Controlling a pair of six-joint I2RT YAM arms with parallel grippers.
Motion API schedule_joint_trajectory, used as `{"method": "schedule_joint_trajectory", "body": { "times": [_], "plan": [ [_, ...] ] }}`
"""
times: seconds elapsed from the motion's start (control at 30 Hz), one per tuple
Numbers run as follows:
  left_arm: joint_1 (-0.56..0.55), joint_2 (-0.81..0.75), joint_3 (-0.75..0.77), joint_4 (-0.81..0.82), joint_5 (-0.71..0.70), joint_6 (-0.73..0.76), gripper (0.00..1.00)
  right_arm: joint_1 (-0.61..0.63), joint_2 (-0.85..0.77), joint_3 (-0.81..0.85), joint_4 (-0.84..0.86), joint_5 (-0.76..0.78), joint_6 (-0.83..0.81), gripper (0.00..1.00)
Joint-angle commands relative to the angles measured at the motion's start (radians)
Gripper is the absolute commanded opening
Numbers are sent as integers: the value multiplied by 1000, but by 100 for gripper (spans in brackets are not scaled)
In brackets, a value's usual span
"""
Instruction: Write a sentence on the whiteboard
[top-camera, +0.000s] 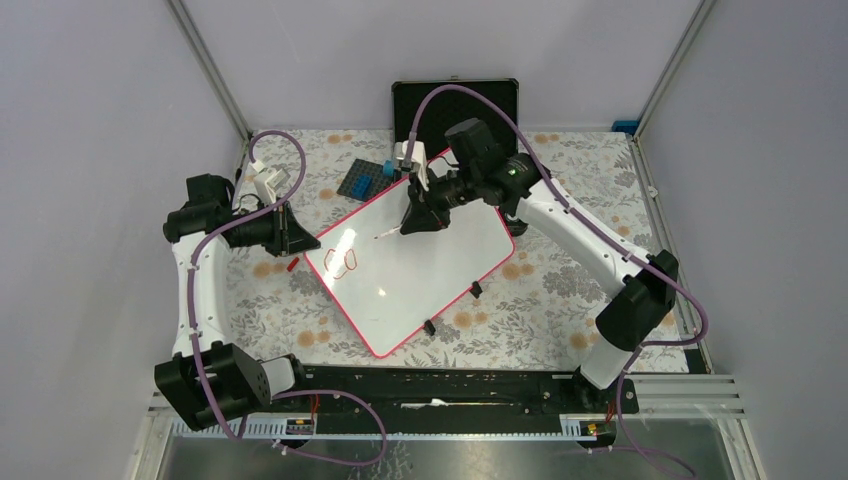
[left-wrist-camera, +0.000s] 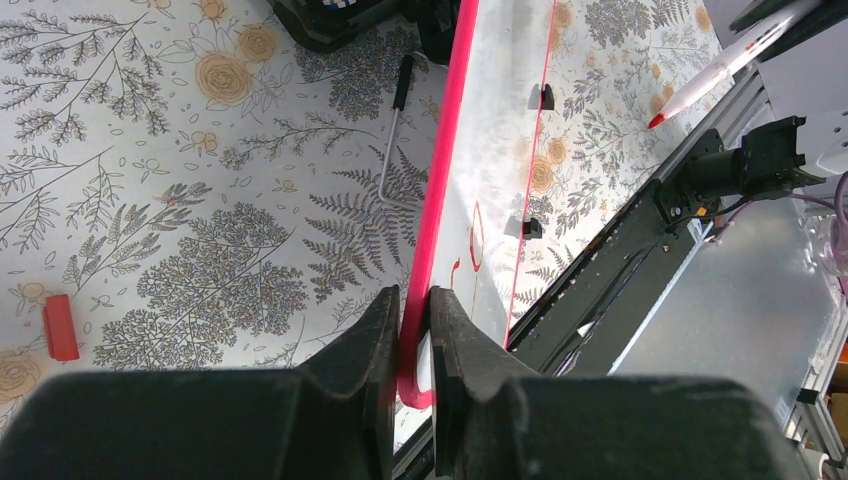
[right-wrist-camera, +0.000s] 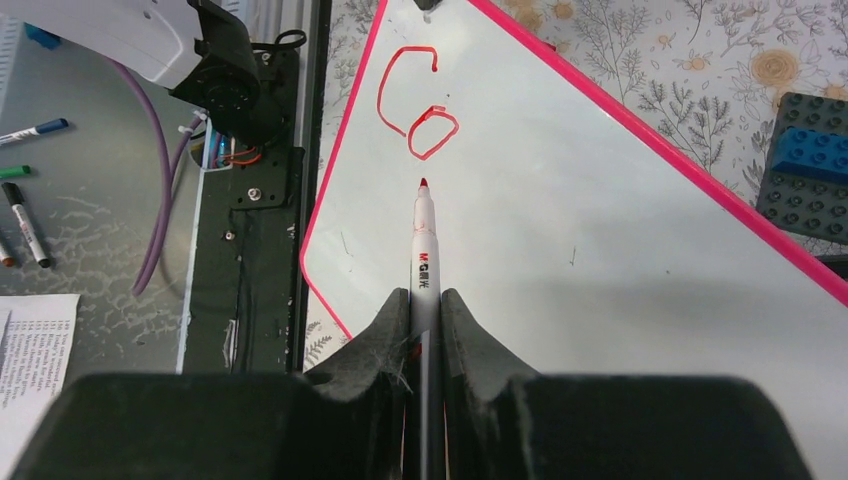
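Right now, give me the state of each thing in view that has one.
whiteboard, on the table, frame pinched
sentence, only "Co" written so far
marker, uncapped, tip by the letters
red cap, off, lying on the table
left gripper, shut on the whiteboard
right gripper, shut on the marker

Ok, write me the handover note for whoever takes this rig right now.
Left gripper: shut on the pink-framed edge of the whiteboard, near a corner.
Right gripper: shut on the red marker, tip aimed at the board just below the last letter. Whether it touches cannot be told.
The whiteboard is tilted up and skewed on the floral cloth, between the arms.
Done: the sentence reads only "Co", in red, near the corner that the left gripper holds.
Left: every remaining letter.
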Motion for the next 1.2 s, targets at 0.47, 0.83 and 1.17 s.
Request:
{"method": "schedule_joint_trajectory", "body": {
  "times": [0.47, 0.83, 1.17],
  "plan": [
    [2, -3, -11, 14, 13, 26, 1, -4, -42, -43, -6, -4, 1, 0],
    [4, 5, -9, 14, 14, 25, 0, 91, -3, 14, 27, 103, -24, 0],
    [3, 6, -11, 14, 14, 26, 0, 147, 26, -2, 101, 238, -8, 0]
  ]
}}
